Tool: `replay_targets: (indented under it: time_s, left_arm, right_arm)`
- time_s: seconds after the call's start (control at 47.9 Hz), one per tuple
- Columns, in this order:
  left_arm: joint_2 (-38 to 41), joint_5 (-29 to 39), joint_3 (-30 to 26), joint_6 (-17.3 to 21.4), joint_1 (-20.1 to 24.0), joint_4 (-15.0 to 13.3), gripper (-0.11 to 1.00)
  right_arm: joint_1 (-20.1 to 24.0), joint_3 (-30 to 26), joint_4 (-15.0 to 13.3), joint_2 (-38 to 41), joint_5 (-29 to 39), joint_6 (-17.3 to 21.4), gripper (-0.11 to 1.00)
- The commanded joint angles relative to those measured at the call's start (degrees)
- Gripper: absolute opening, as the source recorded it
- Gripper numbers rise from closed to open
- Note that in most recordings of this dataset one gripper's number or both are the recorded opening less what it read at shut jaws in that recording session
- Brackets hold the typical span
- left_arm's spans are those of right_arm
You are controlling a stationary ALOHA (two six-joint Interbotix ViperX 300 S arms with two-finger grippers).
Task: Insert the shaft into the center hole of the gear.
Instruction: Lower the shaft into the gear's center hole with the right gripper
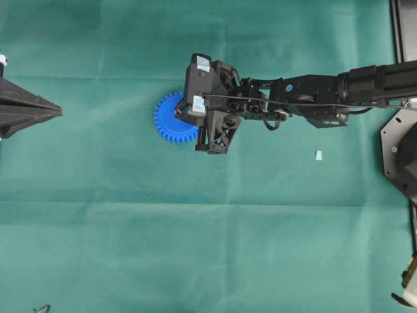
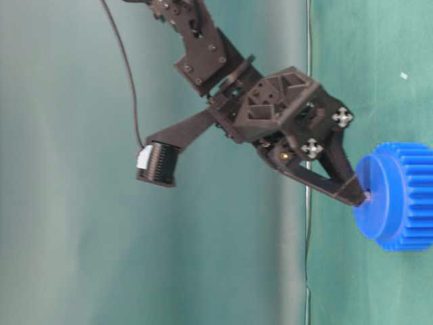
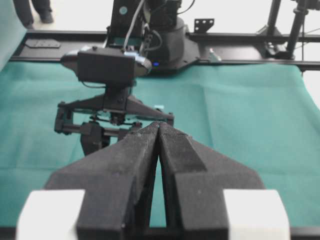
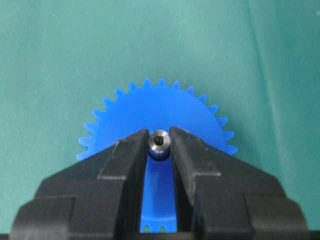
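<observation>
The blue gear (image 1: 169,121) lies flat on the green cloth, its toothed rim showing to the left of my right wrist. In the right wrist view the gear (image 4: 159,109) fills the middle, and my right gripper (image 4: 159,142) is shut on the shaft (image 4: 159,141), a small silvery pin seen end-on over the gear's middle. The center hole is hidden beneath the shaft. From table level, the right gripper (image 2: 362,198) meets the face of the gear (image 2: 400,203). My left gripper (image 1: 57,112) rests far left, shut and holding nothing; its fingertips (image 3: 156,128) touch.
A small pale scrap (image 1: 318,155) lies on the cloth to the right of the gear. Black frame parts (image 1: 402,29) and an arm base (image 1: 399,156) stand along the right edge. The right arm (image 3: 116,102) faces the left wrist camera.
</observation>
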Motion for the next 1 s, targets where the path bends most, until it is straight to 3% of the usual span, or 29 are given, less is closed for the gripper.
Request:
replay_targets:
  time_s: [0.0, 0.709, 0.772, 0.876, 0.981]
  left_arm:
    - [0.35, -0.44, -1.49, 0.18, -0.18, 0.18, 0.00]
    - [0.35, -0.53, -1.49, 0.26, -0.18, 0.18, 0.00]
    - [0.35, -0.53, -1.58, 0.26, -0.18, 0.18, 0.00]
    - [0.35, -0.53, -1.58, 0.18, -0.18, 0.18, 0.00]
    - [0.35, -0.53, -1.58, 0.18, -0.18, 0.18, 0.00]
  right_arm:
    - [0.18, -0.53, 0.18, -0.44, -1.05, -0.18, 0.16]
    - [0.18, -0.88, 0.18, -0.09, 0.79, 0.00, 0.18]
    - [0.18, -0.97, 0.18, -0.18, 0.79, -0.09, 0.29]
    - [0.18, -1.14, 0.26, -0.53, 0.35, -0.09, 0.61]
    - [0.18, -1.23, 0.18, -1.67, 0.18, -0.18, 0.86]
